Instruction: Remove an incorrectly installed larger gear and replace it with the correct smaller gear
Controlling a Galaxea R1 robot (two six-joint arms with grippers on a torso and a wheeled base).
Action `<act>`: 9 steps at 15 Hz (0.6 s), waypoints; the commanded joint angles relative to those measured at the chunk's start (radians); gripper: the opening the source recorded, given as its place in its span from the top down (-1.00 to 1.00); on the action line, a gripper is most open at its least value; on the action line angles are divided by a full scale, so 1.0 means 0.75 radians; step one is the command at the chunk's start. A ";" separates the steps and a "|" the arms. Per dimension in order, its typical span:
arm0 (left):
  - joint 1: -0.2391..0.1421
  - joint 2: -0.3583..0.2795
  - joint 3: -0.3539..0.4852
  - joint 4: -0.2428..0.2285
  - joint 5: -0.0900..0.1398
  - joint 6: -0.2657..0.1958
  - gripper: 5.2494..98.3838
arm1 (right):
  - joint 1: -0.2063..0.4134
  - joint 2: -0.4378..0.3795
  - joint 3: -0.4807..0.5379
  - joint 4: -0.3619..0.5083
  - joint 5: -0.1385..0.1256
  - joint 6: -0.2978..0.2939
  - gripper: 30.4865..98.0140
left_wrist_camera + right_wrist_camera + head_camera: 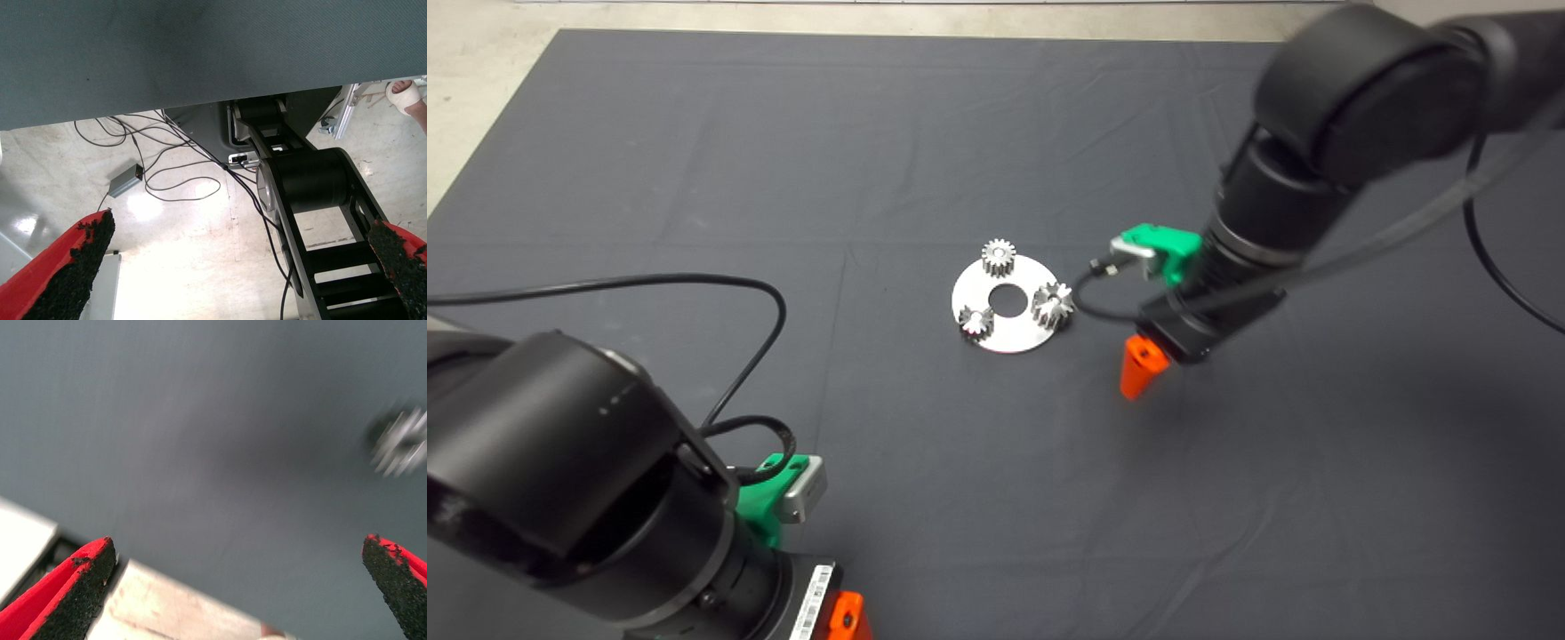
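Observation:
A round silver plate with a centre hole lies mid-mat. On its right side sits the larger gear, with flared shiny teeth. Two small straight-toothed gears stand on the plate, one at the far edge and one at the near left. My right gripper hangs just right of the plate, pointing down at the mat. In the right wrist view it is open and empty over bare mat. A blurred shiny gear lies there; it may be the smaller gear, but I cannot tell. My left gripper is parked, open.
The left arm fills the near-left corner of the mat, its gripper at the near edge with a black cable looping over the mat. The left wrist view shows floor with cables, the robot's base and a person's foot.

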 commanded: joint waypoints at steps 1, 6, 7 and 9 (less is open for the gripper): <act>-0.017 -0.006 0.012 -0.028 0.000 -0.004 -1.00 | 0.013 0.230 -0.318 -0.026 -0.131 -0.202 -0.99; -0.017 -0.004 0.012 -0.028 0.000 -0.004 -1.00 | 0.002 0.292 -0.416 -0.038 -0.143 -0.480 -0.99; -0.017 -0.004 0.012 -0.028 0.000 -0.004 -1.00 | 0.002 0.292 -0.416 -0.064 -0.143 -0.534 -0.99; -0.017 -0.004 0.012 -0.028 0.002 -0.004 -1.00 | 0.000 0.288 -0.419 -0.149 -0.143 -0.619 -0.99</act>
